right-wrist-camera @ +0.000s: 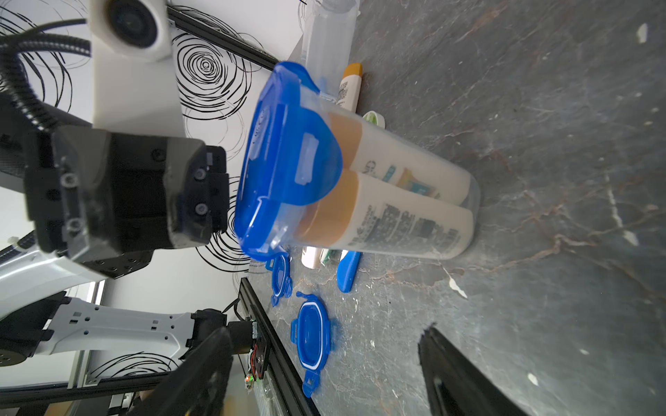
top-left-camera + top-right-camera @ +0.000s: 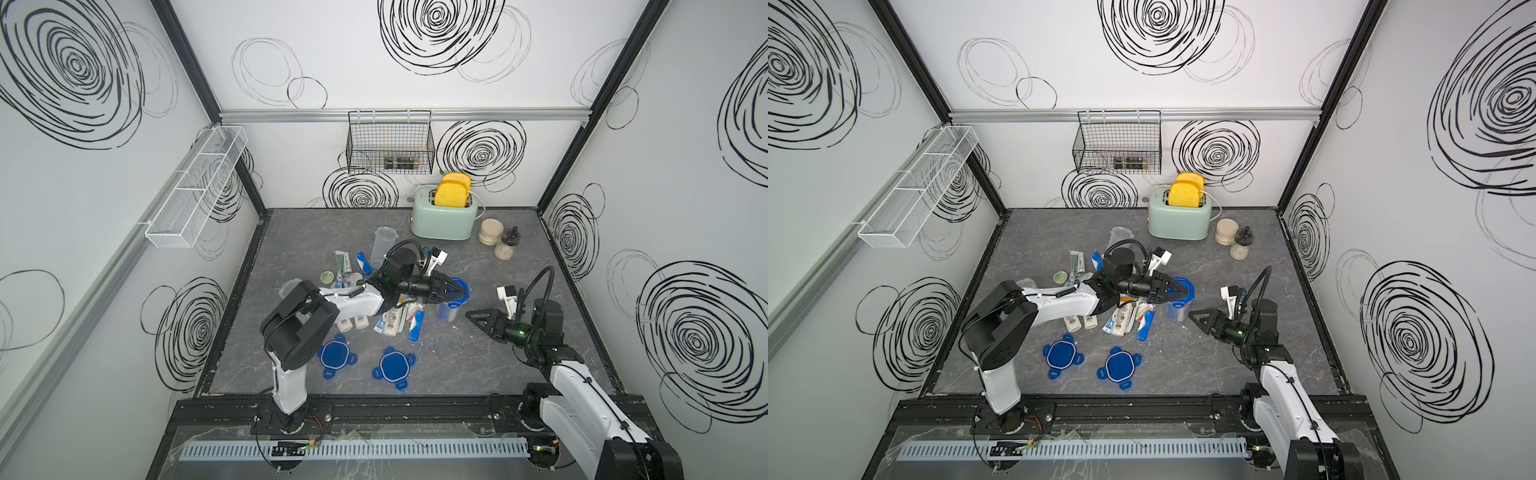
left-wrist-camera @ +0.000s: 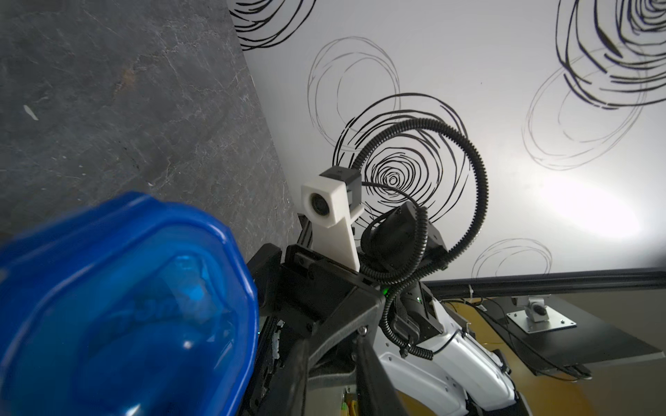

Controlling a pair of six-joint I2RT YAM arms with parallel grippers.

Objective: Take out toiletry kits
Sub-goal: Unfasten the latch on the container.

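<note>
A clear jar (image 2: 449,311) stands mid-table under a blue four-tab lid (image 1: 288,158); two cream bottles with tan caps (image 1: 396,187) show inside it. My left gripper (image 2: 457,289) hovers right over that lid (image 3: 126,306). Its fingers (image 3: 367,374) stand a narrow gap apart, with the lid beside them and nothing visible between. My right gripper (image 2: 471,314) is open just right of the jar and holds nothing. More toiletry kits (image 2: 395,320) lie loose left of the jar: bottles, tubes, a blue toothbrush (image 2: 417,326), a green tin (image 2: 327,276).
Two loose blue lids (image 2: 336,353) (image 2: 392,365) lie near the front. An empty clear jar (image 2: 381,245) lies behind the pile. A mint toaster (image 2: 444,216) with toast, a beige jar (image 2: 490,230) and a grinder jar (image 2: 507,245) stand at the back right. Wire baskets hang on the walls.
</note>
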